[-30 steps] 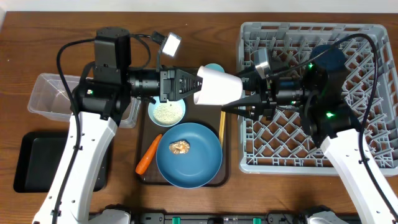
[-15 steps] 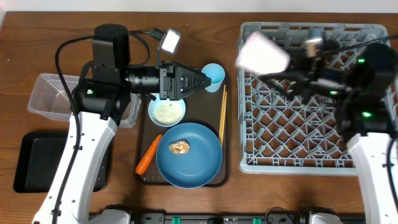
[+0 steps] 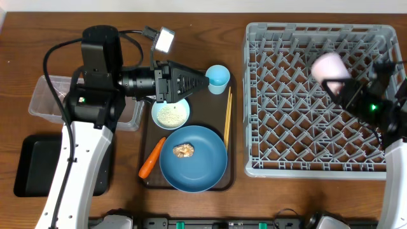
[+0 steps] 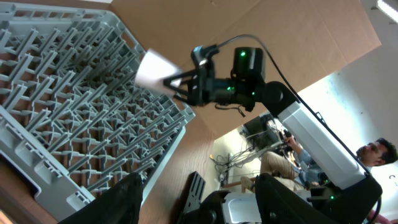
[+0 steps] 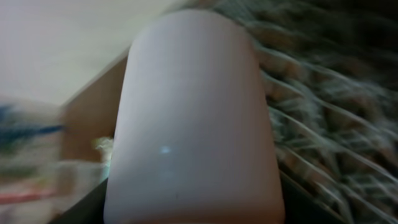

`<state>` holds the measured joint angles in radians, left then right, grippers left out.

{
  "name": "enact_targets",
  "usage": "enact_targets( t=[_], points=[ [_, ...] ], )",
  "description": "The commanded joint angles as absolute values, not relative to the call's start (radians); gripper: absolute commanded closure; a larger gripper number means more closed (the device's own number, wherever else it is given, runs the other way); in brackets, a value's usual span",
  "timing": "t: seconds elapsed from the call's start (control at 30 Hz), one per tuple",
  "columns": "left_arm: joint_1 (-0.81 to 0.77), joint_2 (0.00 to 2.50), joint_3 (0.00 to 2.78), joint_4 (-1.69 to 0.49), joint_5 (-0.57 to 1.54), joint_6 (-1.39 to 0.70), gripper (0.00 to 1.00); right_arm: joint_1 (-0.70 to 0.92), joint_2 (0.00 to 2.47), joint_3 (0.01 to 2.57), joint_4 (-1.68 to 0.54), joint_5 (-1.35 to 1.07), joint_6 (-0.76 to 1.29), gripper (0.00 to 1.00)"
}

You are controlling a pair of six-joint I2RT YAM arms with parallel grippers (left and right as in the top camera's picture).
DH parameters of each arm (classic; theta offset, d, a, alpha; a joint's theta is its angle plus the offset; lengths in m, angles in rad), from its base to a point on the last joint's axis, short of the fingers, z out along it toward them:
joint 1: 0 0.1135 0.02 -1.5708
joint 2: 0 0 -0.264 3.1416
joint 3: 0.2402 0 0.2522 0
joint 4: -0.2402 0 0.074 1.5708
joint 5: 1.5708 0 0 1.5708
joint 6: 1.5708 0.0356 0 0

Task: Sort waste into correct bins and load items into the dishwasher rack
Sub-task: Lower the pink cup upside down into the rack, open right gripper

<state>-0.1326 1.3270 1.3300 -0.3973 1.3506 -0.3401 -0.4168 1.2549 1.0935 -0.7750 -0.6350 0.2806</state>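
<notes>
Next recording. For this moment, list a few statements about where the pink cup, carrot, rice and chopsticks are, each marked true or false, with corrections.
1. The right gripper holds the pink cup above the dishwasher rack. True.
2. The carrot lies on the blue plate. False: it lies on the serving tray, beside the plate.
3. The white bowl holds rice grains. True.
4. The chopsticks are in the rack. False: they lie on the serving tray, left of the rack.
</notes>
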Motion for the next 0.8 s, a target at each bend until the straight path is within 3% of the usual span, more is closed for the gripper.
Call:
enact_targets(
  t=[0.0,0.2,0.77],
  points=[
    [-0.127,1.317,1.333,-0.394,1.351,-0.335,0.4,-0.435,1.232,1.12,-0.865,-0.314,0.261,0.6],
    [-0.127,1.316,1.333,-0.394,1.35,-0.335,0.41,-0.438,1.232,1.126,-0.983,-0.063,0.281,0.57],
    [-0.127,1.317,1.333,-0.394,1.35,-0.335,0.41,-0.441,1.362,1.125,-1.139,-0.102,0.306,0.57]
  ],
)
